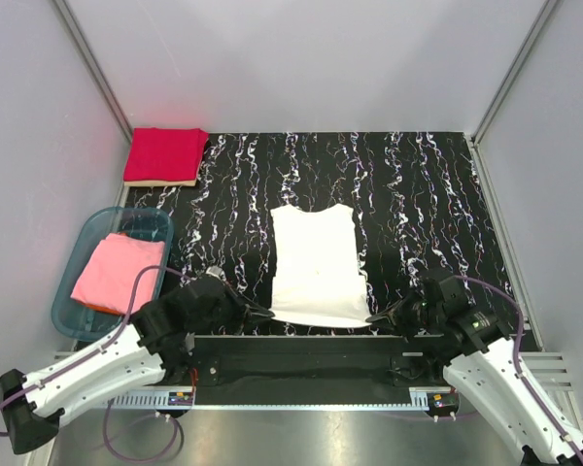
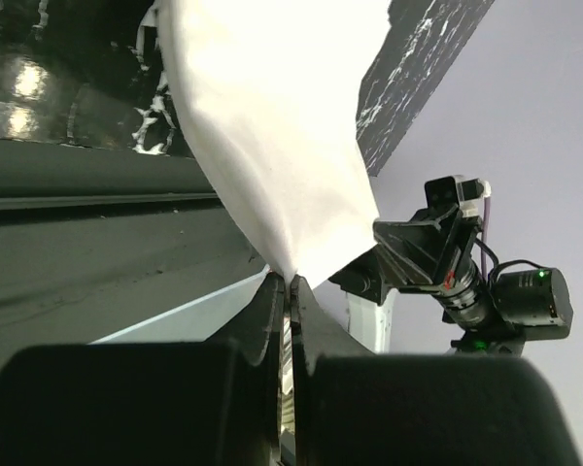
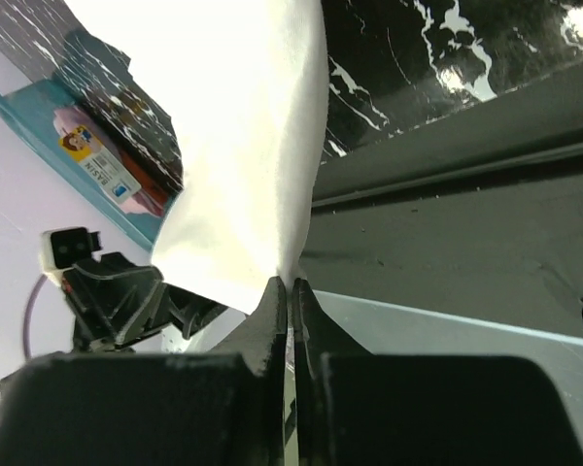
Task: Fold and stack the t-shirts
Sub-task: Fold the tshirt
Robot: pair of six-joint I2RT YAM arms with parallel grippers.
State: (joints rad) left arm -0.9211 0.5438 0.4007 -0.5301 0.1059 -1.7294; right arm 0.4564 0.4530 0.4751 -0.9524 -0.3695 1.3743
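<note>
A white t-shirt (image 1: 315, 262) lies on the black mat in a narrow upright strip, sleeves folded in, collar at the far end. My left gripper (image 1: 268, 313) is shut on its near left hem corner, the cloth (image 2: 272, 136) rising out of the pinch (image 2: 290, 283). My right gripper (image 1: 373, 317) is shut on the near right hem corner, cloth (image 3: 243, 126) fanning from the tips (image 3: 290, 285). A folded red t-shirt (image 1: 164, 155) rests at the far left. A pink t-shirt (image 1: 118, 272) lies in the teal tub.
The teal plastic tub (image 1: 73, 282) stands at the left edge of the black white-streaked mat (image 1: 418, 214). A black rail (image 1: 301, 351) runs along the near edge between the arm bases. Grey walls with metal posts enclose the table.
</note>
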